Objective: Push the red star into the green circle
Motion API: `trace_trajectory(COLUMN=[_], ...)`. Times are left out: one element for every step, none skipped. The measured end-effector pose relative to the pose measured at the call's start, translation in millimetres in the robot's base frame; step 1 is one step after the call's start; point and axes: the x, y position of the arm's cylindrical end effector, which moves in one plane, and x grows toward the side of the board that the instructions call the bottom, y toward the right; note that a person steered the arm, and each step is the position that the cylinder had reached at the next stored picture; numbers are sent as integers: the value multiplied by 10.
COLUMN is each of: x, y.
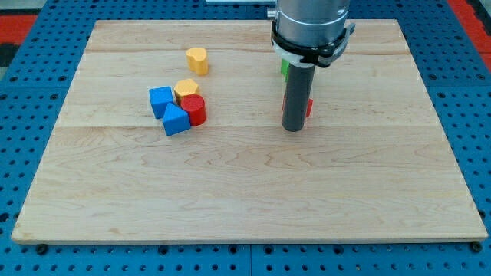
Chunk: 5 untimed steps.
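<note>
Red of the red star [308, 106] was glimpsed just behind my tip [293, 129] (no fingers to report, only a rod), with the green circle [284, 67] close above it, contact judged unconfirmed, the push seemingly unfinished.

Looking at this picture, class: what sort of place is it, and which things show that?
Probably a robotics lab bench: a wooden board lies on a blue perforated base, and a robot arm's dark rod stands among small coloured blocks.

Lab bench: wooden board [245, 192] on blue pegboard [31, 115].
</note>
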Motion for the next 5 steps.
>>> trace_trajectory(x=[-43,-64,-164,-217,-6], y=[0,0,3,28,27])
